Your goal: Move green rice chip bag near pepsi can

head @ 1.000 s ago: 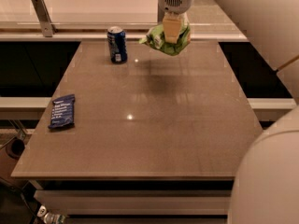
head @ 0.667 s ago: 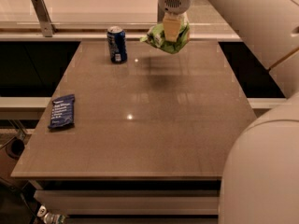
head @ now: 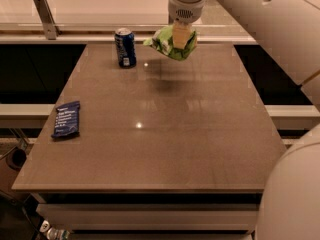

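Note:
The green rice chip bag (head: 167, 45) is crinkled and lime green. It hangs in my gripper (head: 182, 38), above the far middle of the table. My gripper is shut on the bag, coming down from above. The pepsi can (head: 125, 47) stands upright at the far left of the table, a short way left of the bag. The bag's left tip points toward the can and does not touch it.
A dark navy flat packet (head: 66, 119) lies near the table's left edge. The brown table (head: 160, 134) has a white counter behind it with an upright bracket (head: 45, 16). My white arm fills the right side of the view.
The gripper with the bag has moved slightly left toward the can. The can and the packet have not moved.

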Tool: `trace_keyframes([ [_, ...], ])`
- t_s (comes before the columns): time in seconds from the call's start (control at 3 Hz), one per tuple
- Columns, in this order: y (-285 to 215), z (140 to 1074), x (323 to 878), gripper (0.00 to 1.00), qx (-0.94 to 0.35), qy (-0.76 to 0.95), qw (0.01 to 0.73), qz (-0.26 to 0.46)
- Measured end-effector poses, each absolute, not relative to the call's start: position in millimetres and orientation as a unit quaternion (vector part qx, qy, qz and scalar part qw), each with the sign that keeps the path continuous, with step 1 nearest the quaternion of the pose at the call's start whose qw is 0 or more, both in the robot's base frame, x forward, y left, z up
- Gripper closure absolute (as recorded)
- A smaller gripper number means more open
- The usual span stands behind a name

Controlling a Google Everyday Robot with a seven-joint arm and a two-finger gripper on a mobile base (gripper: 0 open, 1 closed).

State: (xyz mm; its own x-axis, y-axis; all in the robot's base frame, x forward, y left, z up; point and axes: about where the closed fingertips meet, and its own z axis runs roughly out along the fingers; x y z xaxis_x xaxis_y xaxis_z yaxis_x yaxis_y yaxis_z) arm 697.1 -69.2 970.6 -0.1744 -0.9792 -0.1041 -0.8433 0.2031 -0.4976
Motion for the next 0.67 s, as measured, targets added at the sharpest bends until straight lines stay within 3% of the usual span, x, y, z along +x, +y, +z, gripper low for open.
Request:
trace_keyframes([
  [0.33,-63.8,965.7,699.4,1.0,-0.62,0.737,0.212,-0.165],
  [0.67,-63.5,964.2,700.1,0.82,-0.621,0.737,0.212,-0.165],
])
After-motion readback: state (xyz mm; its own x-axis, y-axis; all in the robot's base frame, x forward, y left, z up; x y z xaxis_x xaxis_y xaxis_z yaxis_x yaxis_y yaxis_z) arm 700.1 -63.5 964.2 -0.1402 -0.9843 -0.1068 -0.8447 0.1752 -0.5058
